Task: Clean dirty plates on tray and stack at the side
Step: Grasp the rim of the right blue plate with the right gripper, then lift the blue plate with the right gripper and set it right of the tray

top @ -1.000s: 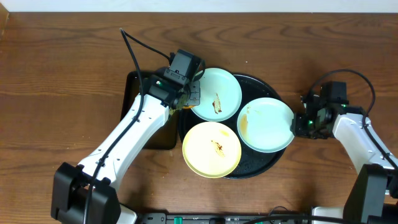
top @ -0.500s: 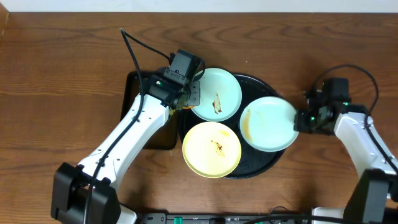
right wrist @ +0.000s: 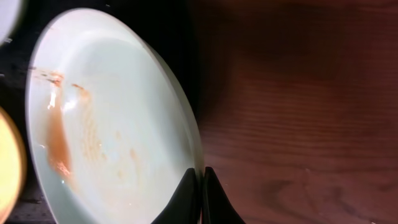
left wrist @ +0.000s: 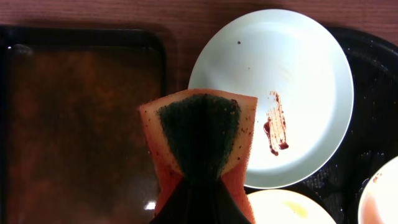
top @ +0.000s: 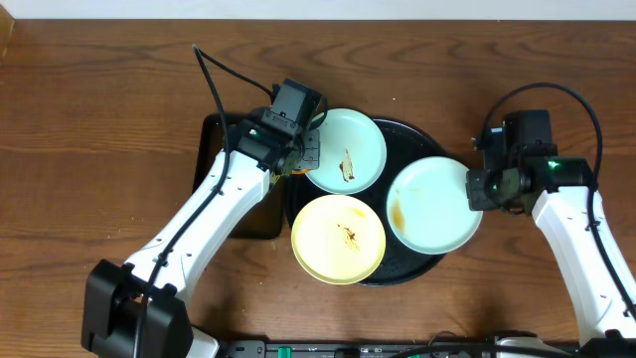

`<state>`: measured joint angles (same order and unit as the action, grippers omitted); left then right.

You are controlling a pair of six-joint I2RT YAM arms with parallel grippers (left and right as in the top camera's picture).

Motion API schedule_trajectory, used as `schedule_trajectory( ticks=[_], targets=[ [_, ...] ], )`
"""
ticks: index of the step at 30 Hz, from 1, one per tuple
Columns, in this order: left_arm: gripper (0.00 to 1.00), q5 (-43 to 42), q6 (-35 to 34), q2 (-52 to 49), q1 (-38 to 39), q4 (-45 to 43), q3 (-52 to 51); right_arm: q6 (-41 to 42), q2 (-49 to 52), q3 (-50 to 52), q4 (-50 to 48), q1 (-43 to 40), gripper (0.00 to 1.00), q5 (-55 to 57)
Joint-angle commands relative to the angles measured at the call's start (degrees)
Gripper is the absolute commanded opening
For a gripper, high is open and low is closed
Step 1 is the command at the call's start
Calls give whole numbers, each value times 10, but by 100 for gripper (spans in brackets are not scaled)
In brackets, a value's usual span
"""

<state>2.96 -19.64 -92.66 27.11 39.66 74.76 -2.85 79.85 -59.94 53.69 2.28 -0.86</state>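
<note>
Right wrist: right fingers (right wrist: 188, 200) pinch the seemingly tilted blue plate (right wrist: 112, 124) edge-on; left wrist: left fingers (left wrist: 186, 208) clamp the sponge (left wrist: 199, 134).

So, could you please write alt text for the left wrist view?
The left tool grips an orange sponge with a dark green scouring face beside a pale blue plate bearing a reddish-brown smear; a rectangular black tray lies left.

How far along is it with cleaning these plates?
Nothing finished: all three plates show smears, none stacked aside. In hand: right claw pinches the nearer blue plate; left claw holds a sponge by the far blue plate. Left: wiping all, including the yellow plate, then stacking.
</note>
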Motion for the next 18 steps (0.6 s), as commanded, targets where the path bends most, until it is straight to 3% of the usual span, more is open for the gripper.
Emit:
schedule_trajectory(
  ticks=[1, 10, 18],
  targets=[
    [7, 1, 5, 16, 0, 1, 8, -11, -1, -2, 4, 4, 1, 39],
    [7, 1, 5, 16, 0, 2, 8, -10, -1, -10, 45, 4, 1, 73],
    [7, 1, 5, 16, 0, 2, 8, -6, -1, -70, 142, 4, 1, -4]
  ],
)
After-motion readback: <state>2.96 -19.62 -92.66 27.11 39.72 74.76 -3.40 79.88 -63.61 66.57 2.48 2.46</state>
